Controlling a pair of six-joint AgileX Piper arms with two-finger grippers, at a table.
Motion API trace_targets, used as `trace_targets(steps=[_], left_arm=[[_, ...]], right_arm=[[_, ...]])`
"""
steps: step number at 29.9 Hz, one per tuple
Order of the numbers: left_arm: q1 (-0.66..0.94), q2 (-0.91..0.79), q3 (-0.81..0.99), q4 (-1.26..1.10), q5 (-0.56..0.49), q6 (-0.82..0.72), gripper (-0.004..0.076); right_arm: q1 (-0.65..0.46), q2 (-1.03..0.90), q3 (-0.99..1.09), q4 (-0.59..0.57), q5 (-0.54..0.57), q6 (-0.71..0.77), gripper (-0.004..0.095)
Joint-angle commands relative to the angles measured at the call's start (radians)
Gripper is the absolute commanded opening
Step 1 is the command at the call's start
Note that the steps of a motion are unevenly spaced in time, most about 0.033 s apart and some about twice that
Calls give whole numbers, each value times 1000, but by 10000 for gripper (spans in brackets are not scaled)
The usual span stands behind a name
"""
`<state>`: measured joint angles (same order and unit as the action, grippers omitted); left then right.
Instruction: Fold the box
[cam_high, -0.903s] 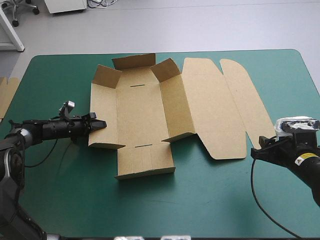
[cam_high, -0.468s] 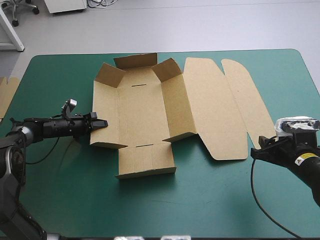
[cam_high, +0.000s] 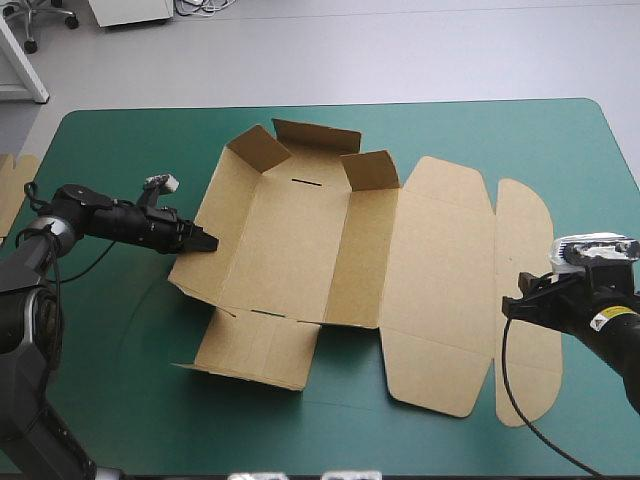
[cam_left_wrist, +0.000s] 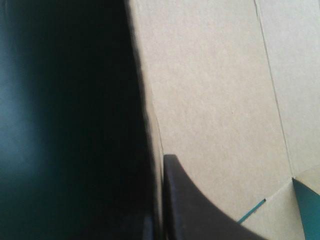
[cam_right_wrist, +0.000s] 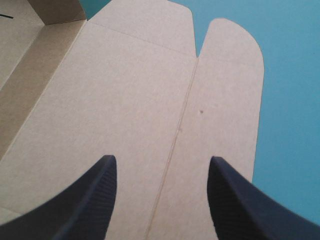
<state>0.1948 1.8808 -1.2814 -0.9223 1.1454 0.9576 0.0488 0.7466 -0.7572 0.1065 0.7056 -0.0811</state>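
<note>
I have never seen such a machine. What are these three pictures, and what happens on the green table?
This is a robot with two arms at a teal-green table. One picture looks down from above; the other two come from a camera on each wrist. On the table lies a brown box, a cut sheet of board with some walls raised and the lid flat. The left end effector, two black fingers, is shut on the box's left wall. The right end effector is open, holding nothing, by the lid's outer flap. At the table's left edge more board shows.
</note>
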Motion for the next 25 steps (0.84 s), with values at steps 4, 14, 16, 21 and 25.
trace_targets(steps=[4, 14, 16, 21, 25], left_arm=[[-36, -33, -189, 4, -1, -1, -10], [-187, 63, -557, 414, 146, 22, -9], [-216, 82, -628, 435, 152, 63, -9], [-263, 111, -744, 441, 130, 302, -9], [-297, 121, -774, 438, 45, 428, -9]], right_arm=[[-7, 0, -34, -3, -45, -5, 517], [-7, 0, -34, 1, -39, -5, 514], [-7, 0, -34, 1, -38, -5, 513], [-7, 0, -34, 1, -36, -5, 513], [-7, 0, -34, 1, -36, -5, 513]])
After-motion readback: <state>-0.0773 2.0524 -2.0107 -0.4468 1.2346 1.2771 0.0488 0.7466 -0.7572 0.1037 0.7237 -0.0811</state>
